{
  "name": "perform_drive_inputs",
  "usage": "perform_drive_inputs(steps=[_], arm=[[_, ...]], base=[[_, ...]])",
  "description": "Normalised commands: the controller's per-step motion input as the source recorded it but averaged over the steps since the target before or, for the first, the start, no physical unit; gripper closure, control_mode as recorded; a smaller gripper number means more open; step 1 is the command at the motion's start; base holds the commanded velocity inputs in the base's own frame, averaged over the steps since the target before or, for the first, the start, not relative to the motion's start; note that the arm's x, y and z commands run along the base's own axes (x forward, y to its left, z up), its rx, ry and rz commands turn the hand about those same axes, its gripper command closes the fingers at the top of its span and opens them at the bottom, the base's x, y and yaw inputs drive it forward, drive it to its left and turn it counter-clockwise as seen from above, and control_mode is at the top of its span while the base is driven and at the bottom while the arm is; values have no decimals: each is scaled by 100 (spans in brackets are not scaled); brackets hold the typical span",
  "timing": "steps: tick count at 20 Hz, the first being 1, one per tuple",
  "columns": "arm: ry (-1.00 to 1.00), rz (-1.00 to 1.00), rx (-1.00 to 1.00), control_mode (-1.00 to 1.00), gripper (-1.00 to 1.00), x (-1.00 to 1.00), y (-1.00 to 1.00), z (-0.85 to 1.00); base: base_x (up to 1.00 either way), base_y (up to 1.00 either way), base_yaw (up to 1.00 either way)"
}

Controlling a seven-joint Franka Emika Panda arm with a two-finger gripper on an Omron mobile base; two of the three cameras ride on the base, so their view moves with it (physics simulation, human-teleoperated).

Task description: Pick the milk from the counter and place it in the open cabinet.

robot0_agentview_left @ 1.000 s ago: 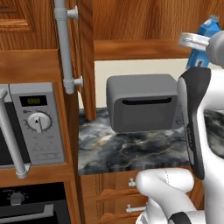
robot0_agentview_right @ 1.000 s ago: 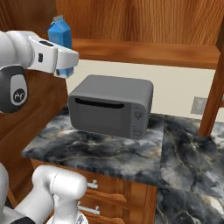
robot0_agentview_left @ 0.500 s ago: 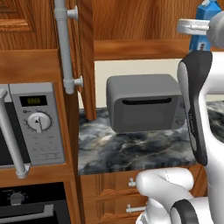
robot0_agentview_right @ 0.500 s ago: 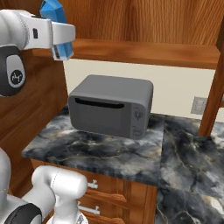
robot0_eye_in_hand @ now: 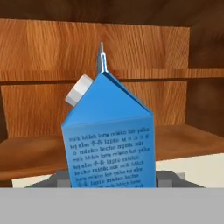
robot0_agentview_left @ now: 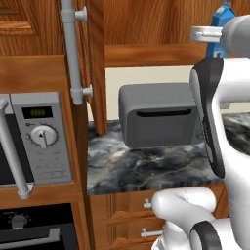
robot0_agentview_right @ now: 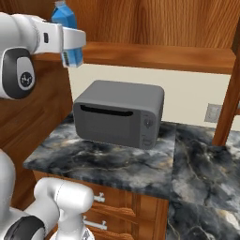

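Milk, a small blue gable-topped carton point(robot0_agentview_left: 218, 30), hangs high at the reddish-brown open cabinet's point(robot0_agentview_left: 161, 52) mouth in the left base view. Right base view: gripper point(robot0_agentview_right: 71, 43) clamps it above the grey toaster point(robot0_agentview_right: 119, 113). Hand view: wooden shelf point(robot0_eye_in_hand: 39, 151) ahead; clear its edge, keep upright.

My arm point(robot0_agentview_left: 215, 122) is glossy white with rounded links. Dark bands mark its joints. A round dark cap sits at left in the right base view.

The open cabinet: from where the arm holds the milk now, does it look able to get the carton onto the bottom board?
Probably yes. The gripper holds the milk upright, facing the open cabinet, and nothing stands between them.
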Motion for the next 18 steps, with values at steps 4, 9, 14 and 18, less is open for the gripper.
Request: perform_drive_inputs(steps=[4,9,14,18], arm=[[4,-6,0,-100,100,24,0,-36],[-5,0,0,-100,100,53,0,8],[-4,0,3,-100,100,45,0,24],[5,0,0,-100,100,45,0,0]], base=[[0,0,0],[0,0,0],[0,0,0],[0,0,0]])
